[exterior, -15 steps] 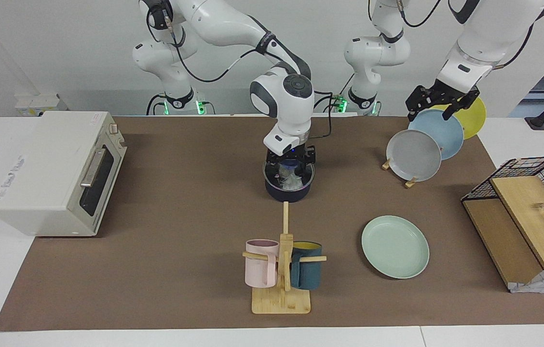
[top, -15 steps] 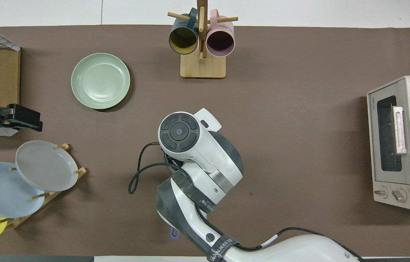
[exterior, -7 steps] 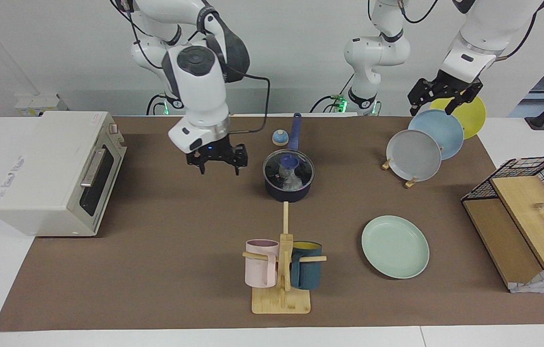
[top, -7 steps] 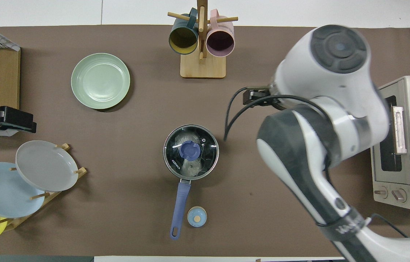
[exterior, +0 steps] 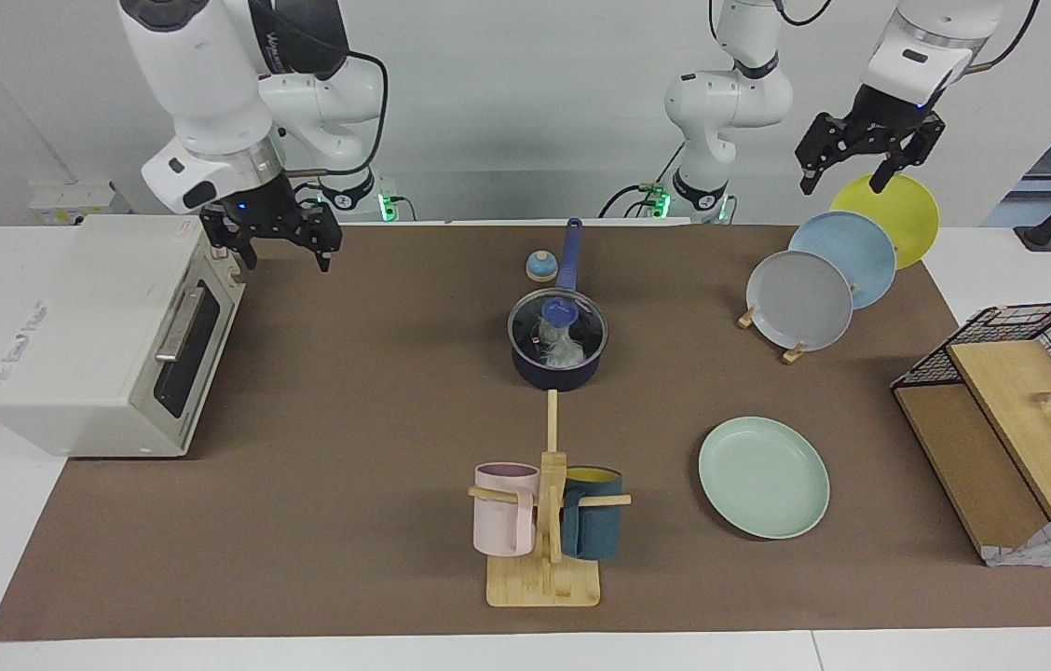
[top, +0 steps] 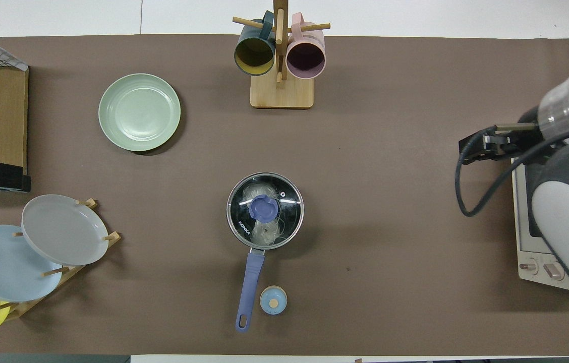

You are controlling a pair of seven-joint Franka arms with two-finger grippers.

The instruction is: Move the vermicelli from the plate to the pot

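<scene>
R claw (exterior: pixel 270 231) withdrawn, pot (exterior: pixel 556 349) well apart

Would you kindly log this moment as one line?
vermicelli: in pot, lid on | plate: bare | right end effector: over toaster oven | left end effector: above plate rack

The right gripper (exterior: pixel 270 240) hangs raised, fingers spread, by the right arm's end. The left gripper (exterior: pixel 862 157) hangs raised, fingers spread, near the opposite end.

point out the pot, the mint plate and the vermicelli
pot (exterior: pixel 555 375), facing view, dark outer wall below the lid
mint plate (top: pixel 139 112), overhead view, bare centre
vermicelli (top: pixel 264 233), overhead view, whitish strands seen through the glass lid
</scene>
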